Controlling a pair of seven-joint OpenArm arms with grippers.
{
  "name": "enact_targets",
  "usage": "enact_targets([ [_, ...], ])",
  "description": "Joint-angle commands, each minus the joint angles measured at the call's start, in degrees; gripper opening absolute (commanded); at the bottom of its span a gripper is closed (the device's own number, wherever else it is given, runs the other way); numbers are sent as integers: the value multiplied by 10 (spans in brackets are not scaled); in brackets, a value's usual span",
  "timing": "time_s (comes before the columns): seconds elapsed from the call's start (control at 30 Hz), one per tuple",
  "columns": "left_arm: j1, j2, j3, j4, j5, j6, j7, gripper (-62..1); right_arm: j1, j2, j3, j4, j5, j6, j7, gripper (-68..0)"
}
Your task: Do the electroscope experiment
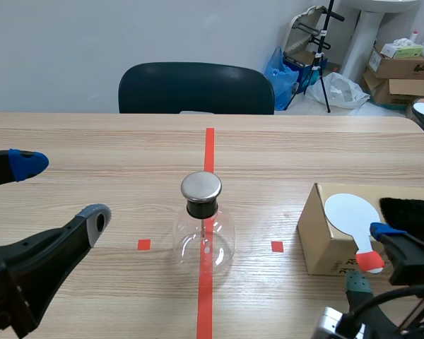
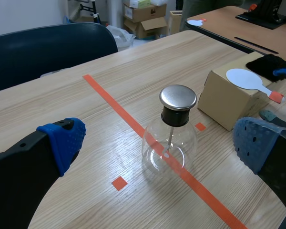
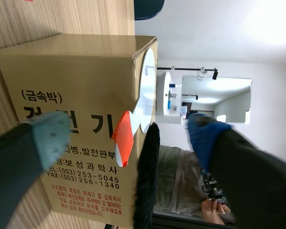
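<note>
Right gripper (image 1: 369, 256) lined up on the paddle handle

The flat white round paddle with an orange-red handle (image 1: 350, 212) lies on top of the brown cardboard box (image 1: 318, 240), its handle poking over the box's near edge toward the robot. The right gripper is partly open and empty, with a pad on either side of that handle. The clear glass flask with a round metal cap (image 1: 203, 226) stands well left of the box. The left gripper (image 1: 60, 191) sits left of it, also open and empty.

Bright, even indoor light.
The metal cap (image 1: 201, 186) gleams; table shadows stay faint; glare whitens the wall (image 3: 267, 33) in the right wrist view.
</note>
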Motion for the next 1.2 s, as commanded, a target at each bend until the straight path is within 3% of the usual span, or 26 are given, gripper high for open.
enact_targets([
  [0.0,-2,1,1,10,-5,0,-8,14,2,3,4,12,0,-9,0,-310],
  [0.1,-2,1,1,10,-5,0,-8,14,2,3,4,12,0,-9,-3,-429],
  [0.37,-2,1,1,10,-5,0,-8,14,2,3,4,12,0,-9,-5,-664],
  [1.17,-2,1,1,10,-5,0,-8,14,2,3,4,12,0,-9,-5,-667],
])
